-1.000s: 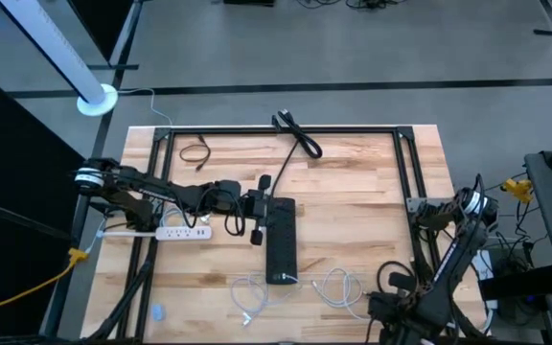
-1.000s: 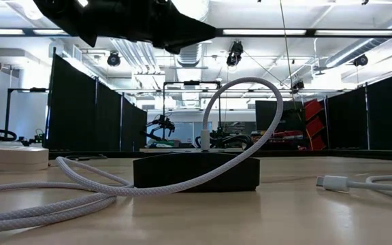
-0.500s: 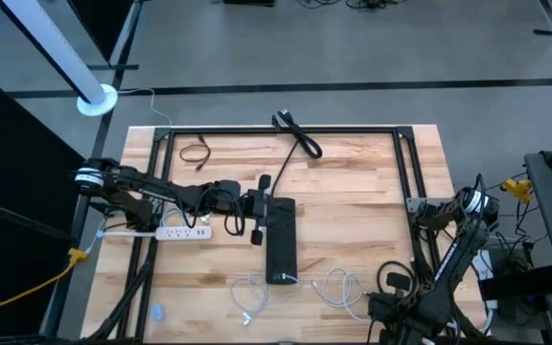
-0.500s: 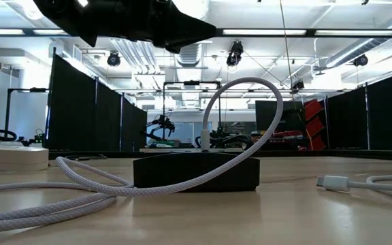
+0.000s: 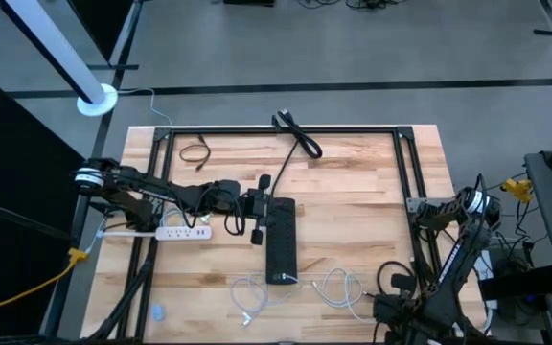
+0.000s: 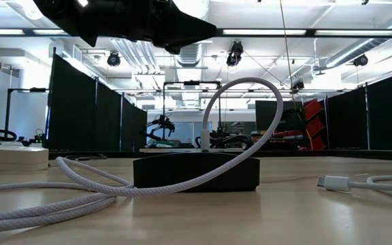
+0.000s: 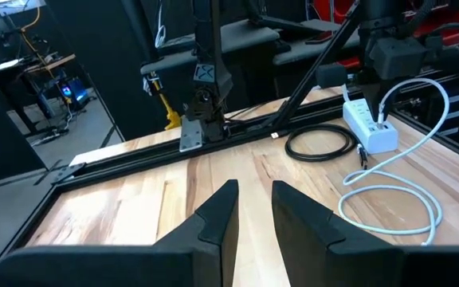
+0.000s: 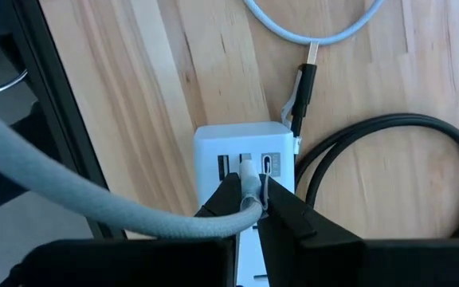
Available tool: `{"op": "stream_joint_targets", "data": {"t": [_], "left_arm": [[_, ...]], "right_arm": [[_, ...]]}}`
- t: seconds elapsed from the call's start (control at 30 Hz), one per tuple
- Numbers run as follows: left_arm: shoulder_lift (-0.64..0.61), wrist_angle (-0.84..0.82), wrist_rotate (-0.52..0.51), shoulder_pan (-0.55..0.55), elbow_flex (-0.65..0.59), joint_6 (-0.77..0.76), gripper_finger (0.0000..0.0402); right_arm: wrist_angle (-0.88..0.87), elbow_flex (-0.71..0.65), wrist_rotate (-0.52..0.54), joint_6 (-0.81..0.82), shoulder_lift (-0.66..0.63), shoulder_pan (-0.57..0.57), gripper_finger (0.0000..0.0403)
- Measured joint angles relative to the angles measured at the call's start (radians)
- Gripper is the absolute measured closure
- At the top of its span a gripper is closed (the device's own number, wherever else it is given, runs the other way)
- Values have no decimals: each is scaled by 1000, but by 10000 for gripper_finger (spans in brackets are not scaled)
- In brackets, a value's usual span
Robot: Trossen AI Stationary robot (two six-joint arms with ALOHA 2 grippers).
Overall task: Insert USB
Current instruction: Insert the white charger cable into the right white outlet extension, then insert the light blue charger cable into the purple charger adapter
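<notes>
White cable plugged into a dark box on the tabletop

A white braided cable [image 6: 250, 85] arched up from the dark box [image 6: 196, 173], looping toward the left edge; a loose connector [image 6: 334, 182] lay near the right edge, with a dark arm [image 6: 121, 20] at the upper left.

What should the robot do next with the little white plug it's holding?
Probably push the white plug straight on into the white charger. The right gripper is pinching the plug with its tip right at the charger's row of ports, so it looks lined up, though I can't tell how deep it sits. The left gripper waits open over the middle of the table.
</notes>
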Motion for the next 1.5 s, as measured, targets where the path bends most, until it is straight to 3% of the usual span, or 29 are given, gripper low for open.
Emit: {"op": "stream_joint_targets", "data": {"t": [1.07,1.23,1.5], "left_arm": [[0,3,-3,2,0,2,336],[0,3,-3,2,0,2,336],[0,2,-2,2,0,2,336]], "right_arm": [[102,-71,2,-45,-9,-2,388],[45,-36,-21,-13,-4,-25,325],[-9,38,-203,-13,-30,-105,228]]}}
